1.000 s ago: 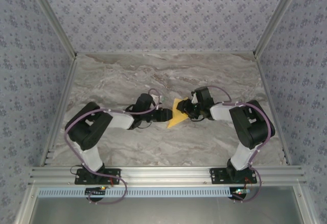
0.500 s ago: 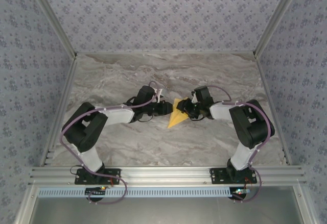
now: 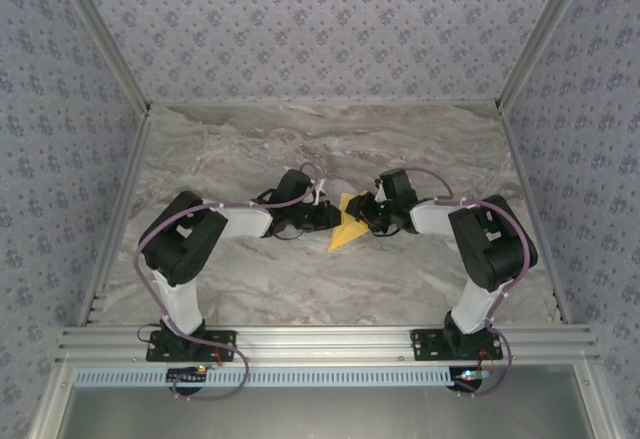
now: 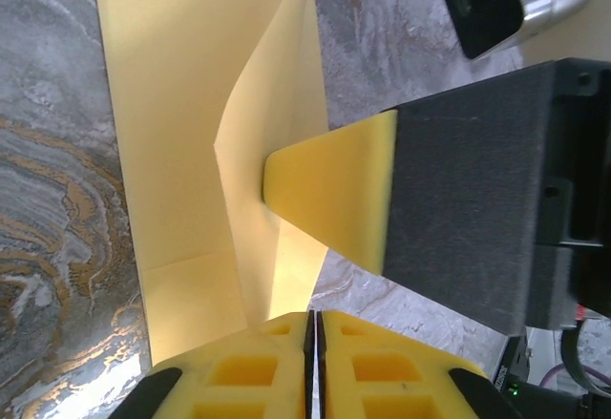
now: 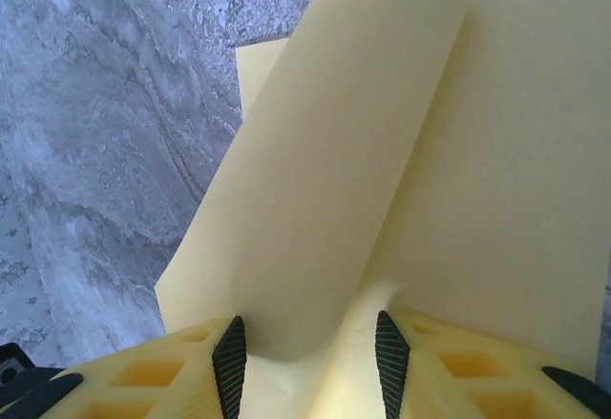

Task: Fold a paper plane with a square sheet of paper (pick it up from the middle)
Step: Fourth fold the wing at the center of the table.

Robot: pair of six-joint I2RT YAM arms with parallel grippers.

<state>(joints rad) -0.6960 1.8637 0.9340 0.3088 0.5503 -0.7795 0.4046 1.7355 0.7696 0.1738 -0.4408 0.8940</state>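
At the left gripper [image 4: 313,328]: stands closed, yellow pads [image 4: 277,338] flush along a hairline seam. Touches the lower end of a raised flap of the sheet of paper [image 4: 172,152], with no telling from this angle of any paper caught in that seam. At the right gripper [image 5: 307,335]: stands partway apart, around a rounded upright fold of the sheet, not yet gripping it. Reaches in from the opposite side in the left wrist view, one wedge-tipped finger [image 4: 329,195] lying against the raised flap. Outward from the jaws: lies mid-table on the grey marble [image 3: 250,149], between the two grippers, partly flat and partly lifted. Reads from above as a narrow yellow wedge, long axis running from far-right to near-left, sharp tip aimed near-left, wide end up by the right gripper. Meets both grippers head-on there, left arm [image 3: 245,224] coming in from the left, right arm [image 3: 440,217] from the right, fingertips just beside each other over the paper.
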